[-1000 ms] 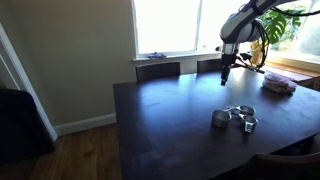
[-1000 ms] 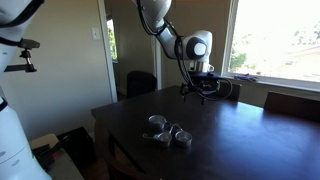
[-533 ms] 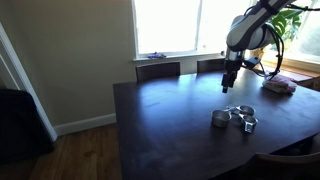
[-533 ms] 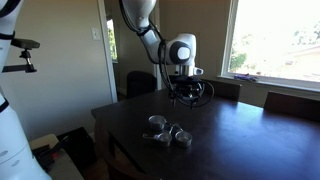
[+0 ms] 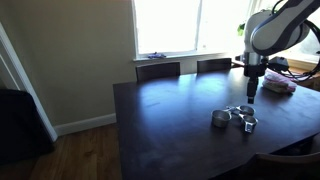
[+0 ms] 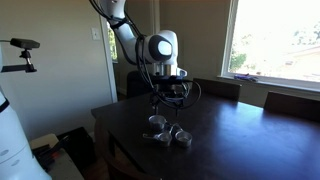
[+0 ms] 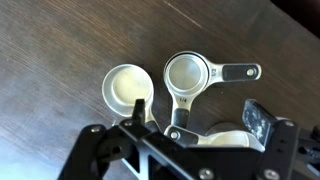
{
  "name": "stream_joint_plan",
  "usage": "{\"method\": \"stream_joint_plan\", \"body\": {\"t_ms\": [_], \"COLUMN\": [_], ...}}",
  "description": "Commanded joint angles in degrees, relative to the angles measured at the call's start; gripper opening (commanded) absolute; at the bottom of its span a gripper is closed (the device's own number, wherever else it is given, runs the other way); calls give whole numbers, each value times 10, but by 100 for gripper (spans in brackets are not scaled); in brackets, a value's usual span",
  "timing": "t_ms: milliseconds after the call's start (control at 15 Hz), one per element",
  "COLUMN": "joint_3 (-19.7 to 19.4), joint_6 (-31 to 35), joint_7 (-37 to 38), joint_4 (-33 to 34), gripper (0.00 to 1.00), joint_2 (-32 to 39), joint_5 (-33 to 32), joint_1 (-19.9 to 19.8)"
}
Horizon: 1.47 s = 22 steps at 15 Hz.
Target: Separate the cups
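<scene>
1. Poised the gripper (image 5: 250, 93) (image 6: 160, 108) (image 7: 200, 118) directly above the cups (image 5: 235, 118) (image 6: 168, 130) (image 7: 190, 75), apart from them.
2. Spread its fingers wide, gripping nothing.
3. Found the cups clustered close together on the dark wooden table (image 5: 170, 120) (image 6: 250, 130) (image 7: 60, 50).

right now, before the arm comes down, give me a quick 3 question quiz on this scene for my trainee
1. Fill in: above the cups, the fingers stand ____ (open or shut).
2. Pick one: the cups lie on A) a dark wooden table, B) a white counter, C) the floor.
3. True or false: one cup is already lifted off the table.

Key: 1 open; 2 A; 3 false, all the cups lie together on the table and nothing is held.
</scene>
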Motion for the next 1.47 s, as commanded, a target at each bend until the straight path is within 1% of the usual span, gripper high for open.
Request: {"method": "stream_joint_plan", "body": {"t_ms": [0,133,267,667,933,1400], "joint_3": [-11,-6,1,16,21,30], "joint_6": [32,44,50,41,44,45], "joint_7": [5,1,-6,4,8,22], "joint_4": [-73,-83,-84,-70,-49,11], "gripper": [100,100,100,100,100,100], "joint_2": [-56,-55,-41,0,40,114], "joint_5": [-40,-45,-29,-14,-16,-19], "joint_1": [18,24,30,48,53,62]}}
